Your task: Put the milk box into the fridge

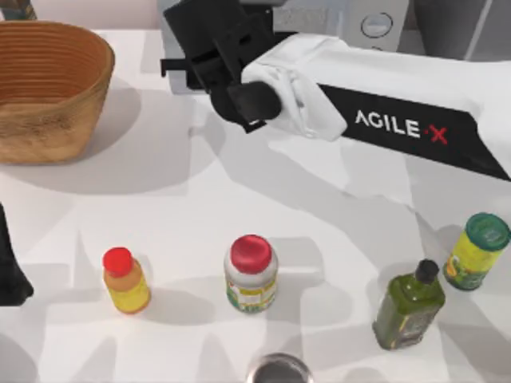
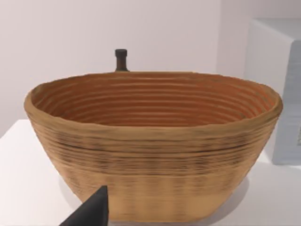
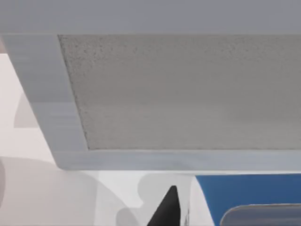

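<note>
My right arm reaches from the right across the back of the table. Its gripper (image 1: pixel 188 60) hangs in front of the light-grey microwave (image 1: pixel 375 24). In the right wrist view a blue face of the milk box (image 3: pixel 244 197) sits right against a dark fingertip (image 3: pixel 168 209), so the gripper looks shut on it, close to the microwave's grey front panel (image 3: pixel 188 89). From above, the arm hides the carton. The grey fridge (image 1: pixel 451 28) with its pale slanted bar stands at the back right corner. My left gripper (image 1: pixel 9 267) is parked at the table's left edge.
A woven basket (image 1: pixel 48 88) (image 2: pixel 150 141) fills the back left, with a dark bottle (image 2: pixel 121 60) behind it. Along the front stand a red-capped yellow bottle (image 1: pixel 125 281), a red-capped white jar (image 1: pixel 251 274), a green oil bottle (image 1: pixel 409 307), a green-lidded jar (image 1: pixel 477 251) and a metal can (image 1: pixel 278 369).
</note>
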Controlling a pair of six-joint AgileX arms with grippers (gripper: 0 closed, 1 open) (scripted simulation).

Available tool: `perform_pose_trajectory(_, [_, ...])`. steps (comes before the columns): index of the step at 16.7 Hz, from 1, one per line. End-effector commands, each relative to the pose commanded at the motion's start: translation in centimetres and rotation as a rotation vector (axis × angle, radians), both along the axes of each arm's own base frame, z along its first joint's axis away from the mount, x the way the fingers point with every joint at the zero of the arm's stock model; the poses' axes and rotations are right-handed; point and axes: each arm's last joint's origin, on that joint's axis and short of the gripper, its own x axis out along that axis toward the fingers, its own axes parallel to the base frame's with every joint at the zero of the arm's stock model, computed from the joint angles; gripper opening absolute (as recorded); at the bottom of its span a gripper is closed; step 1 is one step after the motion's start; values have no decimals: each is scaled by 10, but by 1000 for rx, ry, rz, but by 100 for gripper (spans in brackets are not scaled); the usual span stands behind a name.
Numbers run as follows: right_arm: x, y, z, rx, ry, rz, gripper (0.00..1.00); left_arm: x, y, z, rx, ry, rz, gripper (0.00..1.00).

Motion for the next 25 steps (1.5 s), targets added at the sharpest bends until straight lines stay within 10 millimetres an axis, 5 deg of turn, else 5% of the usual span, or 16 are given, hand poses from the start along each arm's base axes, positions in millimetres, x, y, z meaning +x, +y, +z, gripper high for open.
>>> perform_pose_trajectory(5, [-2, -14, 7, 19, 16, 18, 0, 0, 0, 0, 0, 0, 0, 100])
perform_pose_trajectory(8, [-8, -55, 25, 58, 46, 39, 0, 0, 0, 0, 0, 0, 0, 100])
perform_pose_trajectory(11, [-26, -115, 36, 96, 92, 51, 0, 0, 0, 0, 0, 0, 0, 100])
perform_pose_trajectory(14, [-64, -184, 36, 132, 133, 57, 0, 0, 0, 0, 0, 0, 0, 100])
perform_pose_trajectory(18, [-141, -265, 32, 183, 66, 73, 0, 0, 0, 0, 0, 0, 0, 100])
perform_pose_trajectory(22, [-215, -313, 14, 183, -154, 88, 0, 0, 0, 0, 0, 0, 0, 100])
perform_pose_trajectory(25, [-248, -330, -11, 129, -313, 76, 0, 0, 0, 0, 0, 0, 0, 100])
